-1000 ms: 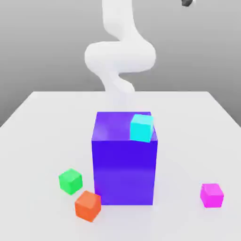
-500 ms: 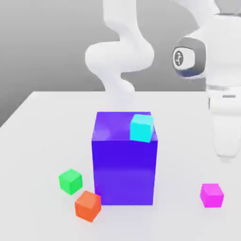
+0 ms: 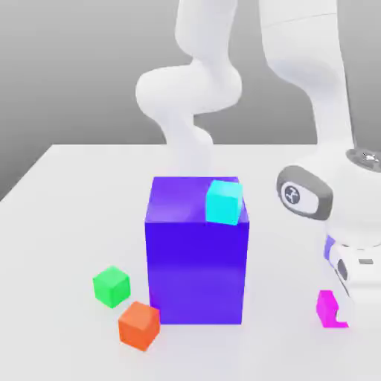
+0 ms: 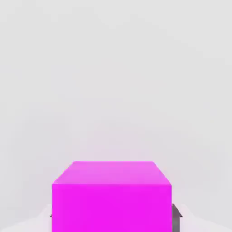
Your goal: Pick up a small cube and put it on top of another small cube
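Fingers: state cannot be told; dark fingertip (image 4: 176, 216) peeks beside small cube (image 4: 112, 197). Arm's hand low over magenta small cube (image 3: 328, 309), covering its right part in exterior view; cube sits on white table (image 3: 67, 216), near right corner. Big purple-blue block (image 3: 196, 257) at centre, cyan cube (image 3: 224, 202) on top. Green cube (image 3: 111, 286) and orange cube (image 3: 138, 324) near left.

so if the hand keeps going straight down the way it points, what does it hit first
Most likely the magenta cube: it sits right below the hand, close between the fingers. Under it lies the table.
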`<state>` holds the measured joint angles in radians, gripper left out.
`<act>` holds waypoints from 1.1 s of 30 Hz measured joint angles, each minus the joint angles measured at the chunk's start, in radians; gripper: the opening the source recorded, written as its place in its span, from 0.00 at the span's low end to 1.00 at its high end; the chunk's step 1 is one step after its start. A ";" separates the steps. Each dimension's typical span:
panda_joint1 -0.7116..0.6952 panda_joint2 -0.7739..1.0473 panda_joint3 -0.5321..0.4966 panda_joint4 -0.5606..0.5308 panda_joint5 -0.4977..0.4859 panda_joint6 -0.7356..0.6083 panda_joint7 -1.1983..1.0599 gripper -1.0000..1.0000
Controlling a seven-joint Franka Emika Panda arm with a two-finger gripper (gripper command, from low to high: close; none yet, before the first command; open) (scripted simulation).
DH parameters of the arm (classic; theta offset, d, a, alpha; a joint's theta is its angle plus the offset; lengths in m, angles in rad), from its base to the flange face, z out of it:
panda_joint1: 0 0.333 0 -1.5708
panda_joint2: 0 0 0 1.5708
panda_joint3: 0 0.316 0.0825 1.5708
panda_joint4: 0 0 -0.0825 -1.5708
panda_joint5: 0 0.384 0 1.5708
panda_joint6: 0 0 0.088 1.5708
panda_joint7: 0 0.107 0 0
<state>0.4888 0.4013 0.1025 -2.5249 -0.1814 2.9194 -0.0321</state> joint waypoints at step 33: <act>-0.548 -0.534 -0.234 -0.210 0.051 -0.173 1.040 0.00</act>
<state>-0.0596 -0.1324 -0.1311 -2.7352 -0.1302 2.7467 1.0079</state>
